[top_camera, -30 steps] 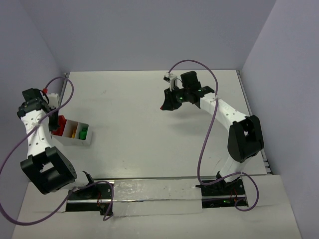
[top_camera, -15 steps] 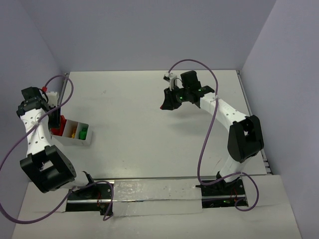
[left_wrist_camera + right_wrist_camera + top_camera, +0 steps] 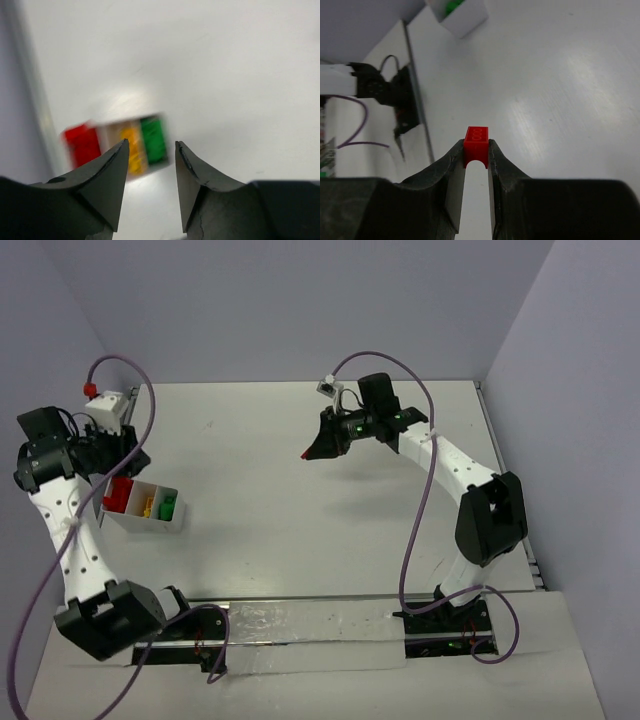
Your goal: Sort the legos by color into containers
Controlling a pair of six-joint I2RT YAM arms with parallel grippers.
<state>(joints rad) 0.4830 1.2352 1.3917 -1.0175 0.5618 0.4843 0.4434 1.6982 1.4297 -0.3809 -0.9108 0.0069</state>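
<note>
My right gripper [image 3: 476,150] is shut on a small red lego [image 3: 476,143] and holds it above the middle of the table; the brick shows at its fingertips in the top view [image 3: 305,456]. My left gripper [image 3: 150,146] is open and empty, raised above the white three-part container [image 3: 146,506]. That container holds red legos [image 3: 118,495] on its left, yellow-orange legos [image 3: 148,506] in the middle and green legos [image 3: 168,507] on its right. It appears blurred in the left wrist view [image 3: 117,146], and its corner with green bricks shows in the right wrist view [image 3: 457,14].
The white table [image 3: 300,530] is walled on the left, back and right. The left arm's base with its purple cable [image 3: 395,97] shows in the right wrist view. A taped metal strip [image 3: 300,625] runs along the near edge.
My left gripper has lifted up and swung back from the container's red part. My right gripper has moved left and a little higher with the red lego in it.
</note>
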